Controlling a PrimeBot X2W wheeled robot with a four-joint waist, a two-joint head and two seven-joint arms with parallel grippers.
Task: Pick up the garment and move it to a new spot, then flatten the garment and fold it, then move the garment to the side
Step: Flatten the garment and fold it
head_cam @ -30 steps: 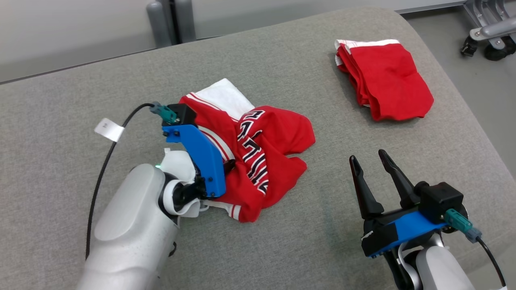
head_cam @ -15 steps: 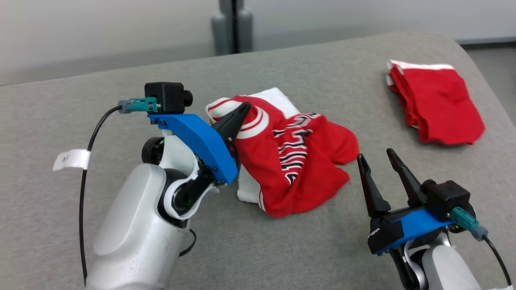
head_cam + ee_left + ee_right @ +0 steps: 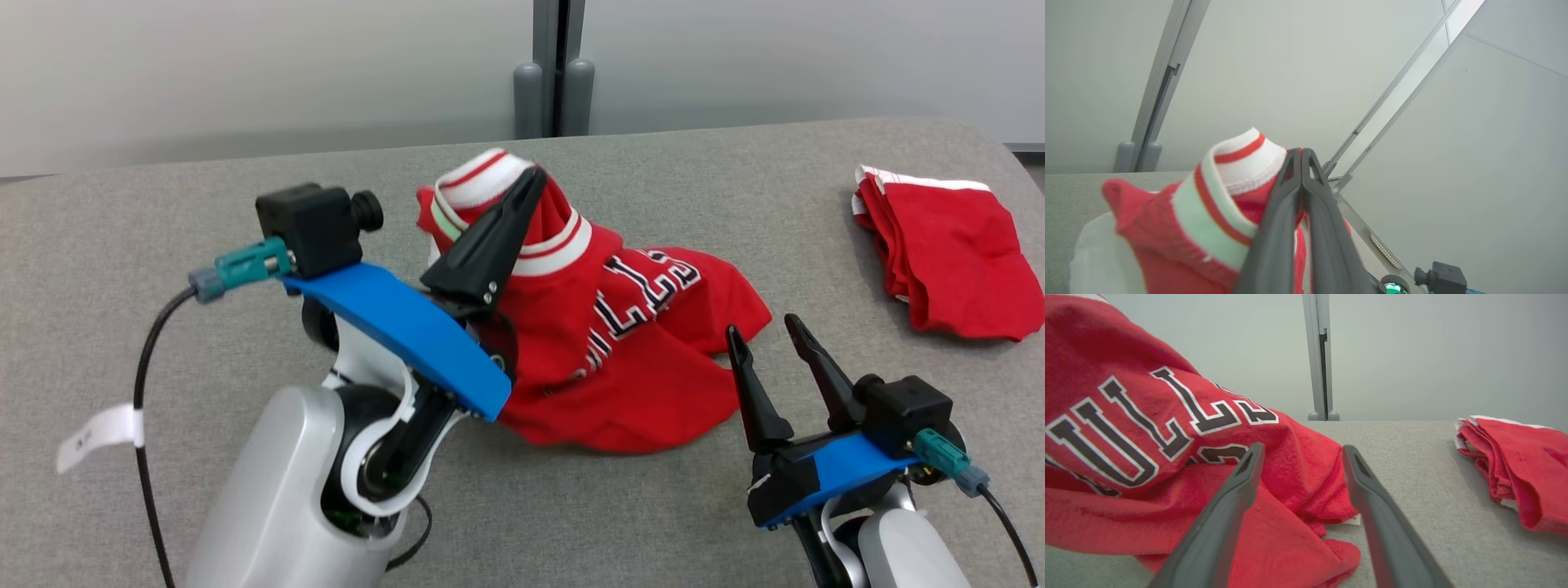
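The garment (image 3: 637,343) is a red jersey with black and white lettering and red-and-white striped trim, lying crumpled on the grey table (image 3: 163,212). My left gripper (image 3: 535,175) is shut on its striped trim and holds that part raised above the table. In the left wrist view the closed left gripper (image 3: 1301,153) pinches the striped edge of the garment (image 3: 1208,212). My right gripper (image 3: 763,331) stands open just right of the jersey, nothing between its fingers. In the right wrist view the open right gripper (image 3: 1300,451) points at the garment (image 3: 1167,437), whose lettered side is close ahead.
A second red cloth (image 3: 951,253), folded, lies at the table's far right, also seen as the folded cloth (image 3: 1515,465) in the right wrist view. A grey post (image 3: 555,82) stands behind the table against a pale wall. A cable with a white tag (image 3: 98,429) hangs at the left.
My left gripper has shut on the jersey's striped trim and lifted it off the table. The head camera has tilted and turned, shifting the whole picture. The right gripper stays open.
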